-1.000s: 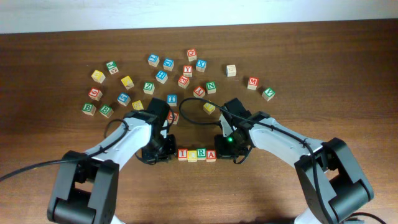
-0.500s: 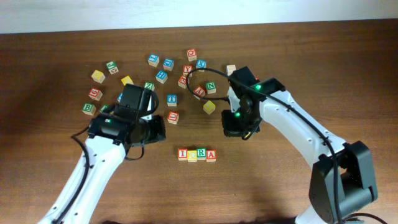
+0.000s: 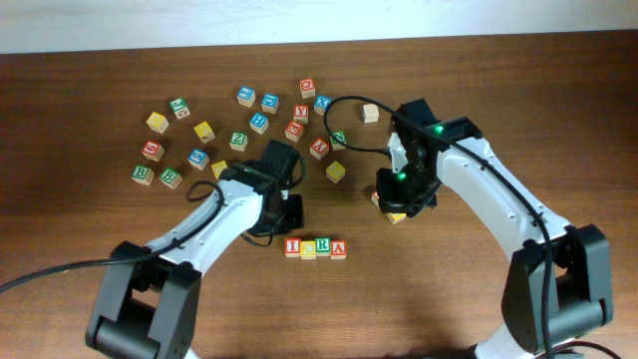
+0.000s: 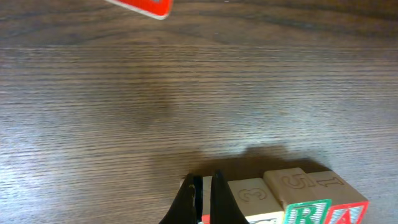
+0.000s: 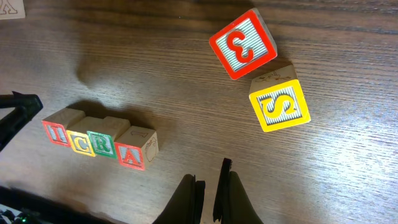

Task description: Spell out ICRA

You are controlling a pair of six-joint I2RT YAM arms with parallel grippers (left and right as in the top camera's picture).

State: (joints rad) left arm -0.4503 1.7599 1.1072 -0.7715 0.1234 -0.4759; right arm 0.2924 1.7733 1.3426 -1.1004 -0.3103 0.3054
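We log one touching row on the bench (image 5: pixel 348 186): I (image 5: pixel 56 132), C (image 5: pixel 81 142), R (image 5: pixel 101 144), A (image 5: pixel 130 155). Loose: red 3 (image 5: pixel 242 45), yellow S (image 5: pixel 280 106). Pressed together, empty: left pincer (image 4: pixel 202 193), right pincer (image 5: pixel 208 193).

ICRA row (image 4: pixel 298 186): cut by the lower edge of the left wrist view; its first cube is hidden behind the jaws.
Red cube (image 4: pixel 142 5): sliced by the upper edge there, face unreadable.
Pale cube (image 5: pixel 10 6): only a corner shows at the right wrist view's top left.
Yellow cube (image 3: pixel 398 216): from overhead, mostly under the right arm (image 3: pixel 478 184).
Right gripper (image 5: pixel 208 173): unseen from overhead beneath its wrist; jaw roots cut by the lower edge.
Row's second letter: C, faint from overhead.
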